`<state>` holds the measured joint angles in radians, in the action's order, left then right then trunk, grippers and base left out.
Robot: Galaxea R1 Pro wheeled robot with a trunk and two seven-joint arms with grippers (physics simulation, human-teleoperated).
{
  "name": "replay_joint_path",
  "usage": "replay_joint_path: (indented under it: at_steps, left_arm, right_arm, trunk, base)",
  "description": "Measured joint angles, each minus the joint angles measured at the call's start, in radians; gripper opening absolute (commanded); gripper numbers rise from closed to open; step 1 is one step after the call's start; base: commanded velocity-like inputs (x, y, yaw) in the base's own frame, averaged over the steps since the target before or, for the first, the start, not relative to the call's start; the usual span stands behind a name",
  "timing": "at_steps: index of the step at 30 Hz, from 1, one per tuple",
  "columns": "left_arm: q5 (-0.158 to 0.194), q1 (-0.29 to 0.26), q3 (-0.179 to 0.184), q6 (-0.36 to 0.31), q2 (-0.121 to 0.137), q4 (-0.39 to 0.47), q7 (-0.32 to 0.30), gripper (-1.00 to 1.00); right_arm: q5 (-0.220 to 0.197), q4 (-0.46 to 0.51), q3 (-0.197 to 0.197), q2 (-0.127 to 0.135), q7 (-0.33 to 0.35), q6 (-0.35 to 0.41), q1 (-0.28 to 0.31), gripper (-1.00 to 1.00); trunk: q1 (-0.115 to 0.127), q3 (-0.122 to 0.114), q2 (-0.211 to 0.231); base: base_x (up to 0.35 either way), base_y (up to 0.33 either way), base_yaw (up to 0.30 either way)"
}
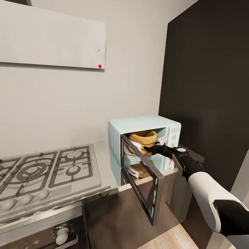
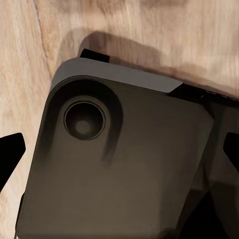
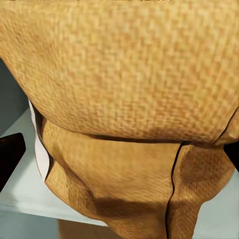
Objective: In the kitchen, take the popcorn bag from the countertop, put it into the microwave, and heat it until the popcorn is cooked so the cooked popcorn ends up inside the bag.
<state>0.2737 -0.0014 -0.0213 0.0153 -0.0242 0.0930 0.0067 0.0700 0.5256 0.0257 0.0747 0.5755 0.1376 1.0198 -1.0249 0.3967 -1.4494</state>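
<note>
The popcorn bag [image 1: 145, 137] is seen right of centre in the head view, lying inside the open cavity of the microwave [image 1: 138, 125]. It is a golden-tan sack of coarse woven cloth with a rolled rim; a strip of white label is seen at its left edge in the right wrist view [image 3: 129, 99]. There the weave, a deep fold and dark seam lines are shown at close range over the pale cavity floor [image 3: 22, 194].

The microwave is pale mint-blue and stands on the grey metal desk [image 1: 103, 155] beside the gas hob [image 1: 45, 173]. Its dark glass door [image 1: 143, 180] is swung wide open toward the camera.

The right gripper [image 1: 155, 147] is placed at the cavity mouth, just beside the bag. Its jaws are too small and dark in the head view to judge, and only dark finger edges are cut off at the wrist frame's sides; whether the bag is held cannot be told.

The lower part of the bag is hidden by the door frame. In the left wrist view a dark rounded body [image 2: 124, 164] lies over light wood floor [image 2: 149, 30]; the left jaws' opening cannot be determined.
</note>
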Motion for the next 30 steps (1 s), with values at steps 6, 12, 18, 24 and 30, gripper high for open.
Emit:
replay_joint_path:
  at_steps: [6,12,18,24,30]
  left_arm:
    - [0.000,0.000,0.000,0.000,0.000,0.000,-0.001,1.00]
    - [0.000,0.000,0.000,0.000,0.000,0.000,0.000,1.00]
    - [0.000,0.000,0.000,0.000,0.000,0.000,-0.001,1.00]
    - [0.000,0.000,0.000,0.000,0.000,0.000,0.000,1.00]
    - [0.000,0.000,0.000,0.000,0.000,0.000,0.000,1.00]
  right_arm:
    - [0.000,-0.002,0.001,-0.001,0.000,0.000,0.000,1.00]
    - [-0.001,-0.002,0.001,-0.002,0.000,0.000,0.000,1.00]
    - [-0.003,-0.002,0.001,-0.002,0.001,0.000,0.000,1.00]
    - [-0.003,-0.003,0.001,-0.002,0.000,0.000,0.000,1.00]
    - [-0.004,-0.003,0.001,-0.002,0.000,0.000,0.000,1.00]
  trunk:
    - [0.000,0.000,0.000]
    - [0.000,0.000,0.000]
    - [0.000,0.000,0.000]
    - [0.000,0.000,0.000]
    - [0.000,0.000,0.000]
  base:
    - [0.079,0.000,0.000]
    - [0.079,0.000,0.000]
    - [0.077,0.000,0.000]
    - [0.077,0.000,0.000]
    - [0.077,0.000,0.000]
